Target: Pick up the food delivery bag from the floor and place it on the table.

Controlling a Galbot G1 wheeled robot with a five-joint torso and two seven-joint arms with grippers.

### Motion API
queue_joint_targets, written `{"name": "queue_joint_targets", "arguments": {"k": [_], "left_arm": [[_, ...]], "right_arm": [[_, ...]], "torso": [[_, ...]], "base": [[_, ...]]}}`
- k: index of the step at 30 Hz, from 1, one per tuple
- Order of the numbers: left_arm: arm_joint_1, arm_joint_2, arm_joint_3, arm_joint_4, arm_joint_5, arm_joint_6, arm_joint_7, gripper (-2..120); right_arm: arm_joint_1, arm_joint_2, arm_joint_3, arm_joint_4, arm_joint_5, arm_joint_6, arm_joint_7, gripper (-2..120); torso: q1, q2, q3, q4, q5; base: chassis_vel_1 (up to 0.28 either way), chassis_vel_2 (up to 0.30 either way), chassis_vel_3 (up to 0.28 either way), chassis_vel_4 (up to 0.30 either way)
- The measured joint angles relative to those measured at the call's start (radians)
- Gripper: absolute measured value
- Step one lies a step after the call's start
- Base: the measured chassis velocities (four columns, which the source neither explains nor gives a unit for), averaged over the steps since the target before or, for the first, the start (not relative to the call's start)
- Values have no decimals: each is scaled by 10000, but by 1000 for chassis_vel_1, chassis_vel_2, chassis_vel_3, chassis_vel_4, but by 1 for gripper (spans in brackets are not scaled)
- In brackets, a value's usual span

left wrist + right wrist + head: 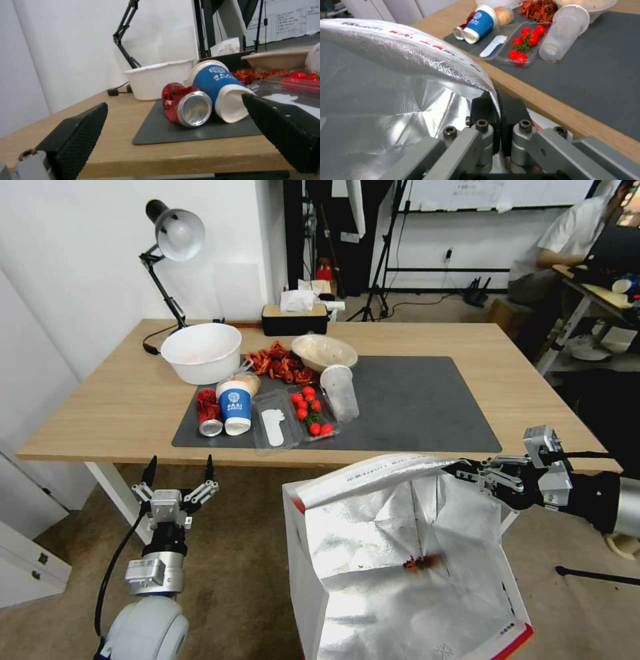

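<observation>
While your right gripper (460, 468) is pinching the top rim of the food delivery bag (400, 560) between closed fingers, the bag is hanging open-mouthed just in front of the table's near edge, its foil lining facing up and its rim sitting about level with the table (100, 407). The right wrist view is confirming the hold — the two pads (486, 107) are clamping a thin fold of the foil rim, with the table edge just beyond. Your left gripper (179, 473) is waiting with its fingers spread wide, empty, also just in front of the table's near edge but toward its left end, well apart from the bag. You are in the carrying step, as I judge it: whether the bag's base is clearing the floor (253, 553) I cannot tell, but it is not yet on the table. The next move is calling for more height, so the bag's bottom is passing over the table edge, then a push forward onto the bare right part of the dark mat (427, 407) — away from the blue cup (235, 410), the tomato tray (312, 411) and the clear tumbler (340, 392) lying on the mat's left half.
</observation>
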Motion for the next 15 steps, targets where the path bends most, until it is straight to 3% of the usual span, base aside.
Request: {"name": "queue_joint_targets", "arguments": {"k": [15], "left_arm": [[39,40,-61,-82,-54,-62,-53,100]], "right_arm": [[18,-6,-20,30,35,6,-4,0]], "torso": [[240,540,305,1,-1]], "base": [[0,0,0,0]]}}
